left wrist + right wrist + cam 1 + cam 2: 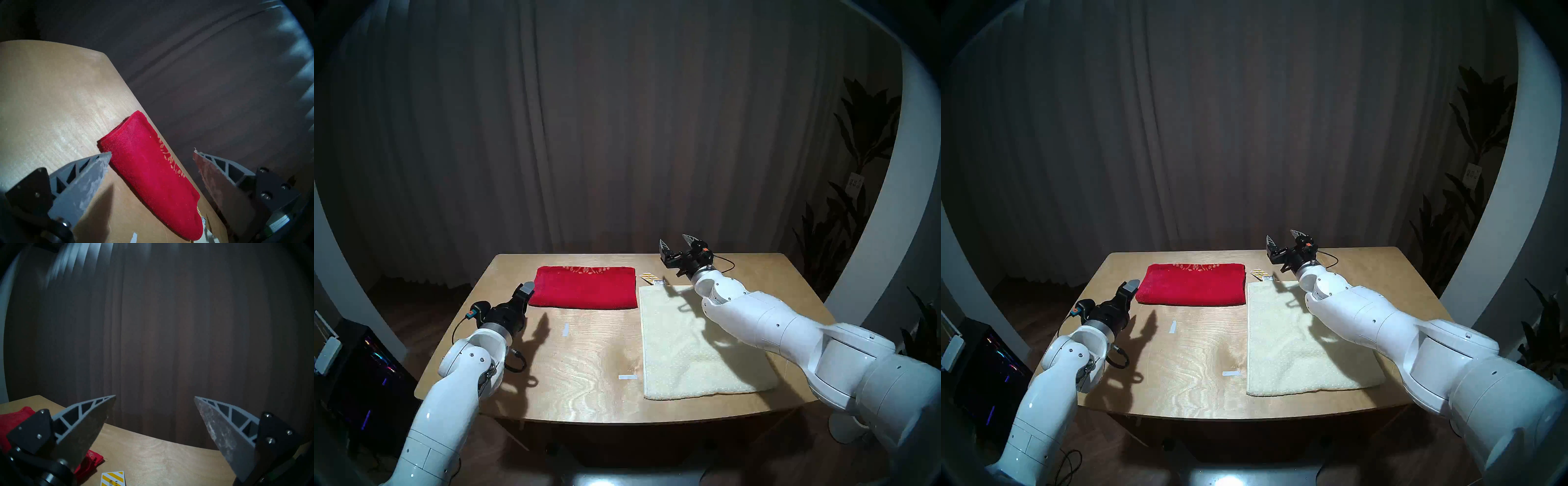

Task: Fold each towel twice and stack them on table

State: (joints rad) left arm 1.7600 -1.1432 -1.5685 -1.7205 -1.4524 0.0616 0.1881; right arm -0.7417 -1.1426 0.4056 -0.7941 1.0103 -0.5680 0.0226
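A red towel (pixel 583 286) (pixel 1192 283) lies folded in layers at the far middle of the table (pixel 585 390), gold pattern along its far edge. My left gripper (pixel 527 288) (pixel 152 153) hovers open just off the towel's near-left corner, nothing between its fingers. The cream-white towel (pixel 687 349) (pixel 1294 346) lies flat on the table's right side, partly hidden under my right arm. Above that towel's far edge my right gripper (pixel 675 241) (pixel 154 396) is raised, open and empty, pointing at the curtain. The red towel (pixel 149 169) lies in the lower middle of the left wrist view.
A small yellow-striped tag (pixel 651 278) (pixel 113 478) lies between the two towels at the far side. Two white tape marks (pixel 565 329) (pixel 628 377) sit on the bare wood. A dark computer tower (pixel 365 373) stands on the floor at left, plants (pixel 857 169) at right.
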